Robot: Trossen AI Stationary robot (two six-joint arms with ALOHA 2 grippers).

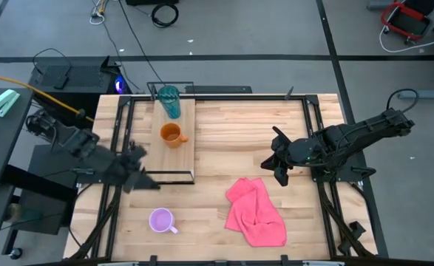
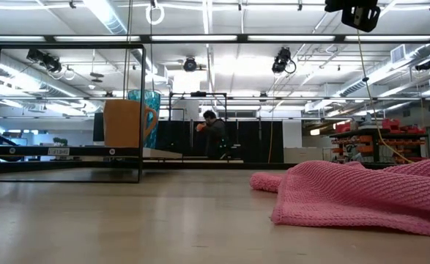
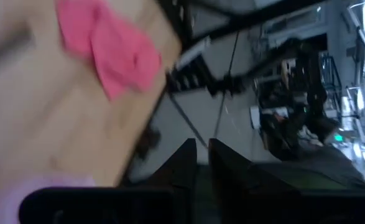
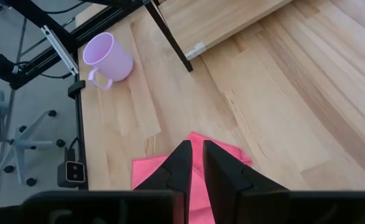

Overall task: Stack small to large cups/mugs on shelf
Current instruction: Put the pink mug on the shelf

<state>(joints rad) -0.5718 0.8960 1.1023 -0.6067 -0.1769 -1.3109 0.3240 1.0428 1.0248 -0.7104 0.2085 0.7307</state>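
Already set on the shelf point(image 1: 185, 148) are the teal tumbler point(image 1: 170, 100) and orange mug point(image 1: 171, 134), while the lilac mug point(image 1: 161, 220) is left on the surface point(image 1: 224, 129), both nearly closed pincers, left point(image 1: 137, 168) and right point(image 1: 277, 161), seen empty.

We find no text, label, brand, number or sign that we can read in any of the views; a pale strip on the dark rail in the low view is too small for us to make out.
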